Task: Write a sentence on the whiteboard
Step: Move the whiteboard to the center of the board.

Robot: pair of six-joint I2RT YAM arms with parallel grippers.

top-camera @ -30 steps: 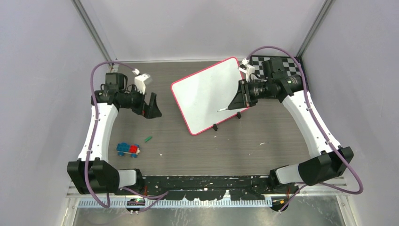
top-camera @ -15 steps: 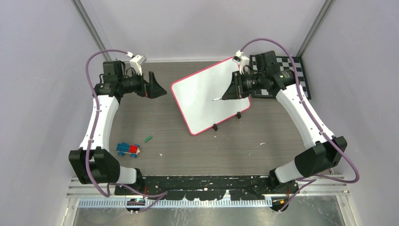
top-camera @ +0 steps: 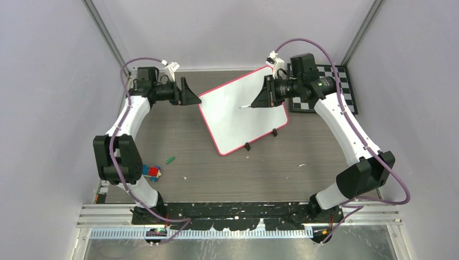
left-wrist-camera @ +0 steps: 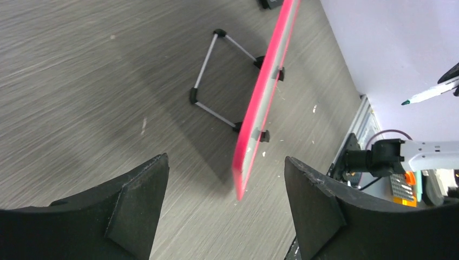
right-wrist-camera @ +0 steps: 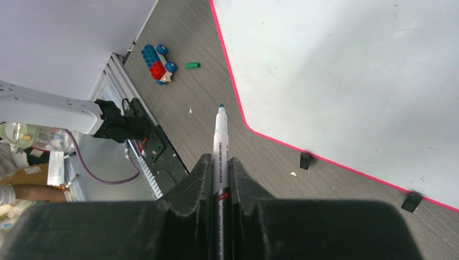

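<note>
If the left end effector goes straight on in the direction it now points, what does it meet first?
Most likely the pink rim of the whiteboard, whose near corner lies between the open fingers of the left end effector; how far away is unclear.

We count one whiteboard [top-camera: 241, 108], with two black clips [top-camera: 248, 146] on its lower edge and one wire stand [left-wrist-camera: 193, 97] behind it. One marker [right-wrist-camera: 221, 142], one loose green cap [top-camera: 170, 160], one toy car [right-wrist-camera: 158, 64] of blue and red blocks, one checkered board [top-camera: 336, 73] — a single one of each. Two arms stand at the one table [top-camera: 216, 179] — the left arm [top-camera: 127, 116] and the right arm [top-camera: 346, 130]. Small white scraps [top-camera: 301, 165] dot the wood, several, too tiny for us to number.
</note>
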